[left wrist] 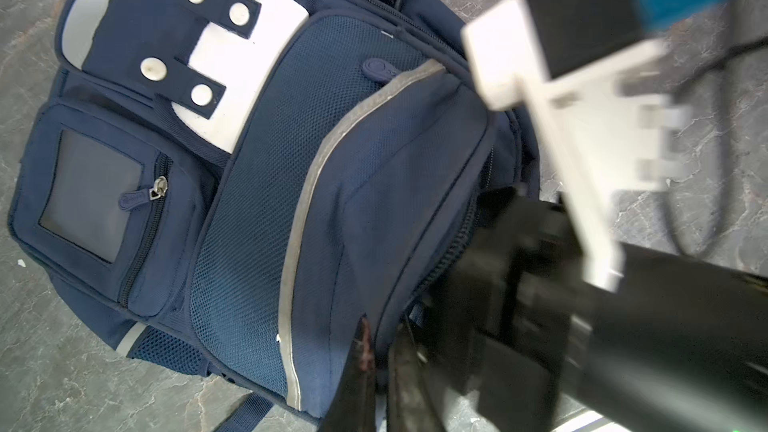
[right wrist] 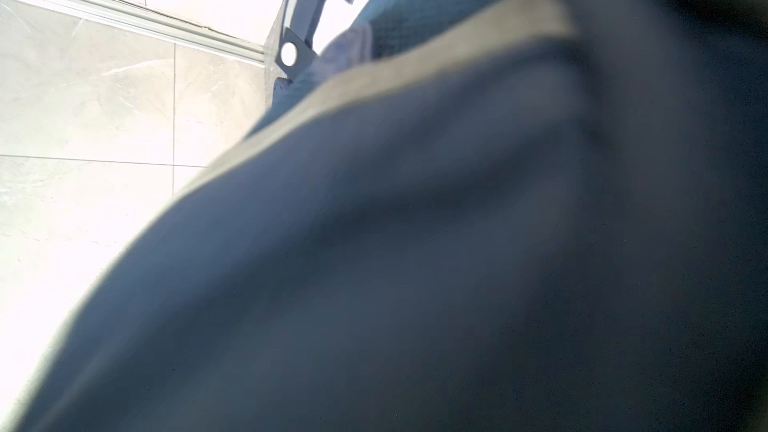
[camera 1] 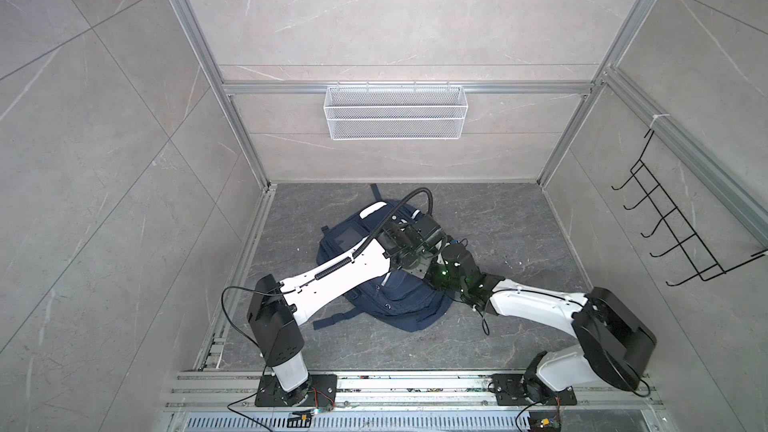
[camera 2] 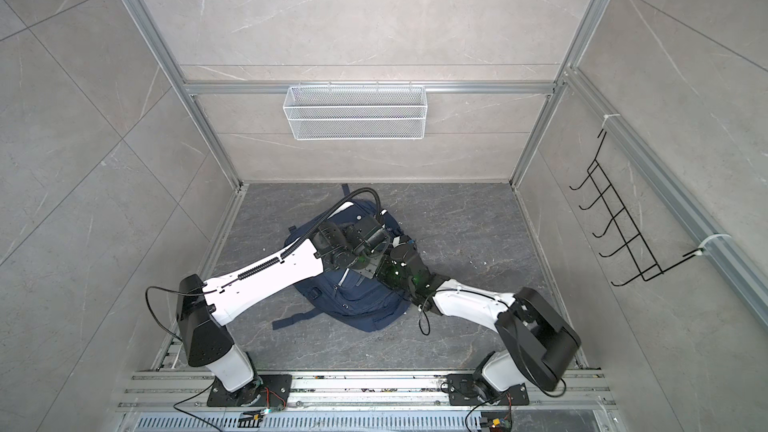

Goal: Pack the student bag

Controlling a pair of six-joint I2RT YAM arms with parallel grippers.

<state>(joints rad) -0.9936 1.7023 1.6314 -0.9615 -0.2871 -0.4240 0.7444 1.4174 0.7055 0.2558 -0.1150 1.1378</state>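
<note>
Left gripper (left wrist: 376, 371) pinches the student bag (camera 1: 401, 309), a large navy-blue fabric backpack with white patches, lying flat mid-way across the dark grey stone floor (camera 1: 511, 222).
Soft and floppy, so the zip edge looks the best hold; the right gripper (left wrist: 465, 280) is buried in the opening and I cannot tell its spread.

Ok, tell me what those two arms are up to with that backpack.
Both arms are working on the student bag, which lies flat on the dark floor. The left gripper is shut, apparently pinching fabric beside a zip. The right arm reaches in right next to it, pressed close against the bag. Its jaws are hidden, so whether it holds anything cannot be told.
</note>
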